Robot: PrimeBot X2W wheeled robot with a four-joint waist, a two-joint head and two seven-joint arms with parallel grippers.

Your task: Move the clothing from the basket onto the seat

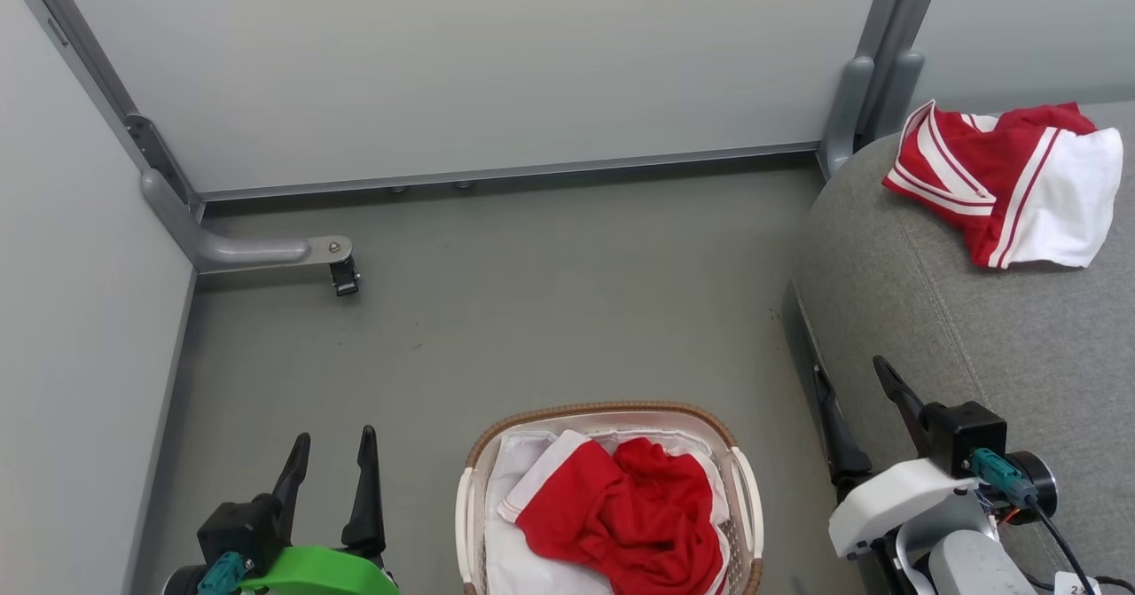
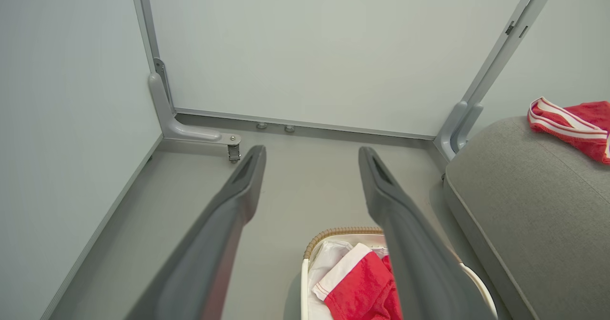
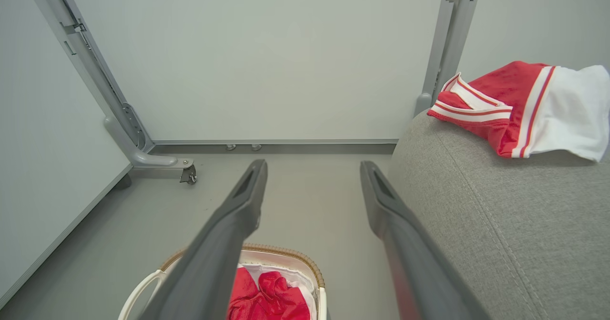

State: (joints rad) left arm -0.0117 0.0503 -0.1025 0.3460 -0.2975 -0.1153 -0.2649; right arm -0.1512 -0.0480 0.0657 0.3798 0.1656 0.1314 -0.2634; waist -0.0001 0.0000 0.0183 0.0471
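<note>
One red garment (image 1: 630, 515) lies in the laundry basket (image 1: 612, 411); the striped one (image 1: 1006, 183) sits on the grey sofa (image 1: 958, 338). Your left gripper (image 1: 334, 437) and right gripper (image 1: 849, 369) both gape, empty. Pinch too deep and you could drag the white liner sheet (image 1: 510, 471) along.

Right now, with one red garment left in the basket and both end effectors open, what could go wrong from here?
The red garment lies bunched on the white liner sheet, so a pinch may lift the liner out of the basket too. The right end effector hangs close beside the sofa; swinging over could scrape its side. The striped garment sits near the sofa's rounded edge, so a careless drop might nudge it off.
</note>
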